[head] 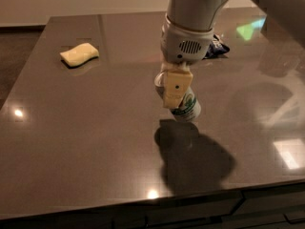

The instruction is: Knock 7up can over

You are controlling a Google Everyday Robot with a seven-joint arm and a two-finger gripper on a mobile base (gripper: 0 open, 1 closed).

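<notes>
Here the gripper [177, 99] hangs over the middle of the bench [86, 137], its jaws seemingly pinching the 7up can [189, 108], which sits tilted between them. A yellow sponge [79, 54] lies far left, a dark bag [215, 49] far right.

Dark, glossy table [95, 128] with spots of lamp glare. Mid-table, slightly right: gripper [171, 97], hanging under a white arm [190, 27] coming down from the top of view. Right against it, 7up can [187, 108], tilted, top leaning to the far left, base toward the near right, dark shadow just near of it. Far left: pale yellow sponge [79, 54], flat, well apart. Far right, behind the arm: dark blue snack bag [215, 48], partly hidden.
</notes>
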